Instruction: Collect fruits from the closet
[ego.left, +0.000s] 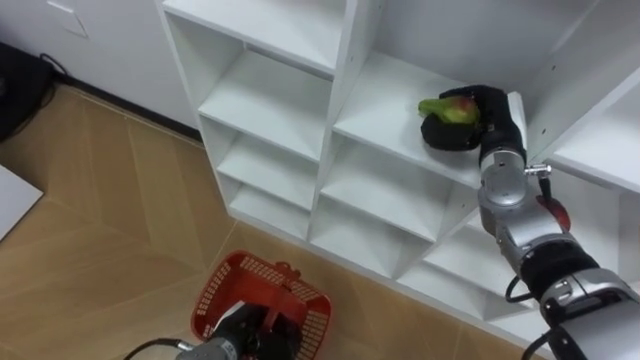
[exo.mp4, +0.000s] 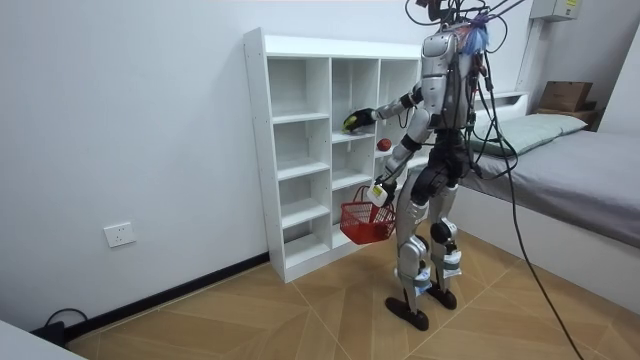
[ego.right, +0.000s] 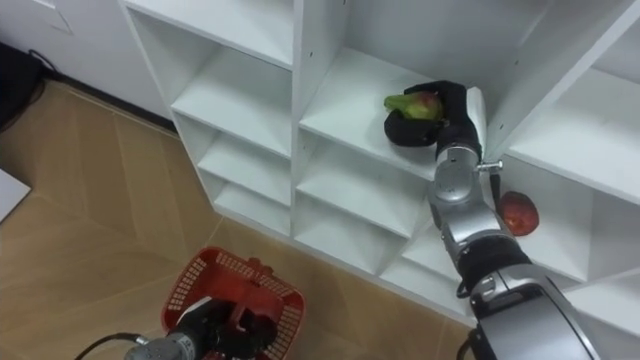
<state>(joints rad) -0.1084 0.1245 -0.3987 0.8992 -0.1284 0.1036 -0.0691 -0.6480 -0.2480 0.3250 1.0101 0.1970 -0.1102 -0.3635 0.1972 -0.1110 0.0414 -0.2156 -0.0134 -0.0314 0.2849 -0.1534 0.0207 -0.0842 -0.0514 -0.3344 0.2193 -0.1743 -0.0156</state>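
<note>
In the middle column of the white closet (ego.left: 345, 60), your right hand (ego.left: 478, 125) had its dark fingers curled around a green-and-red fruit (ego.left: 447, 108) on a shelf. The fingers hid the fruit's far side and underside, so you could not tell whether it was resting on the board or lifted. A red fruit (ego.right: 518, 213) sat one compartment to the right and lower, part-covered by your forearm in the left eye view. Low down, your left hand (ego.left: 248, 328) was closed on the handle of the red basket (ego.left: 215, 290). The picture's bottom edge cut both off, and the basket's contents were hard to make out.
</note>
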